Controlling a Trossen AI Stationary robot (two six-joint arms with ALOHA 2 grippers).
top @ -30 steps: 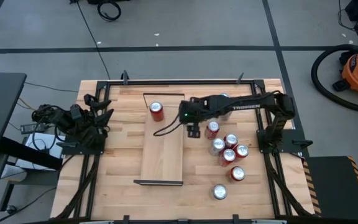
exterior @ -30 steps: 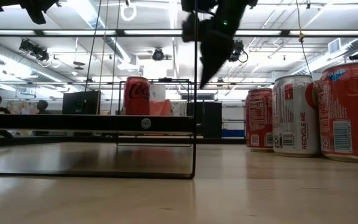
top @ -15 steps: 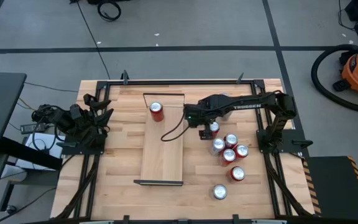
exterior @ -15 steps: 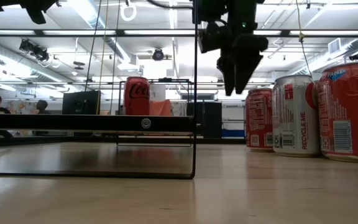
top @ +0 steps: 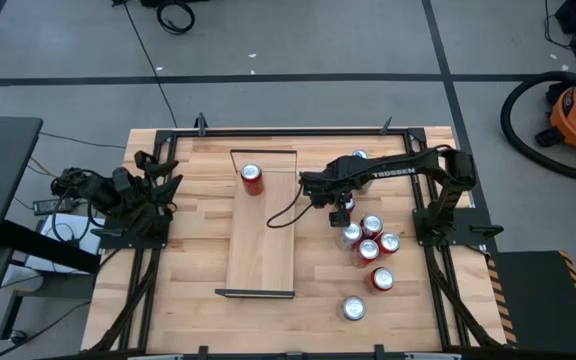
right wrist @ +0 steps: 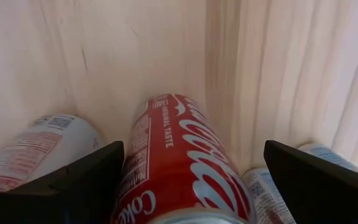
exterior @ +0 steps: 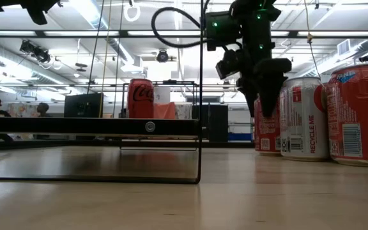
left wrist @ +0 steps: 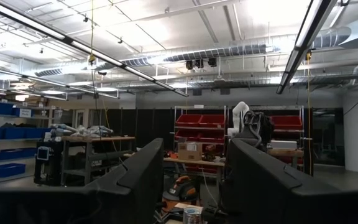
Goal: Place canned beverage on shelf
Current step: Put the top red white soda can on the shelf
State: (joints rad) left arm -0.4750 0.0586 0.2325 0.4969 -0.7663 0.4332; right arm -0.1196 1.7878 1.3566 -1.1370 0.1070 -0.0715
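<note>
A light-wood shelf [top: 261,225] lies along the middle of the table, and one red can [top: 253,178] stands upright at its far end. To the shelf's right stands a cluster of several red cans [top: 370,240]. My right gripper [top: 341,207] hangs open over the cluster's far can [right wrist: 179,162], pointing straight down. Its fingers [right wrist: 61,186] stand on either side of the can's top without touching it. In the low view its fingertips [exterior: 267,96] reach down to that can [exterior: 267,124]. My left gripper [left wrist: 191,180] waits open at the table's left edge, pointing up into the room.
Two more cans stand apart near the table's front right [top: 382,279] [top: 354,309], and another stands at the far side under the right arm [top: 360,157]. Neighbouring cans [right wrist: 36,146] stand close to the one under my right gripper. Dark metal rims [exterior: 200,96] rise at the shelf's short ends.
My right gripper has gone from beside the shelf toward the table's right edge and down, tipping until it points straight down. It now hangs over the far can of the cluster. The cans have not moved.
</note>
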